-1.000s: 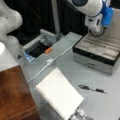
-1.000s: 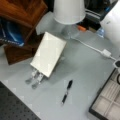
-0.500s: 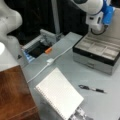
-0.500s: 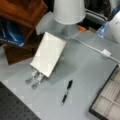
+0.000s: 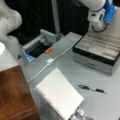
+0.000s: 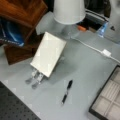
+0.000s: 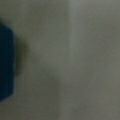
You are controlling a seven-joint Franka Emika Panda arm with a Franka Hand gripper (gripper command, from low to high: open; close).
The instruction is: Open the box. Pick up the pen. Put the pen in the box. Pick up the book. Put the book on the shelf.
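Note:
The box [image 5: 96, 58] stands open at the right in a front view, its pale compartments showing; another front view catches its corner [image 6: 107, 100]. My gripper [image 5: 98, 25] hangs at the arm's end just above the box's far edge, holding nothing I can make out. On the grey table in front of the box, the pen [image 5: 92, 88] [image 6: 67, 91] lies flat. The white spiral-bound book [image 5: 59, 93] [image 6: 49, 53] leans tilted on a metal stand. The reddish-brown shelf [image 5: 12, 96] [image 6: 23, 11] shows in both front views. The wrist view gives a blurred grey surface with a dark blue object at its left edge.
A metal stand's feet [image 6: 35, 78] stick out under the book. A white cable with a small block [image 5: 50, 60] [image 6: 106, 52] crosses the table. An open grey tray [image 5: 37, 48] sits at the back, and a white lamp shade [image 6: 68, 11] stands near the shelf.
The arm's end above the box has drifted slightly to the right. Pen, book and box have not moved.

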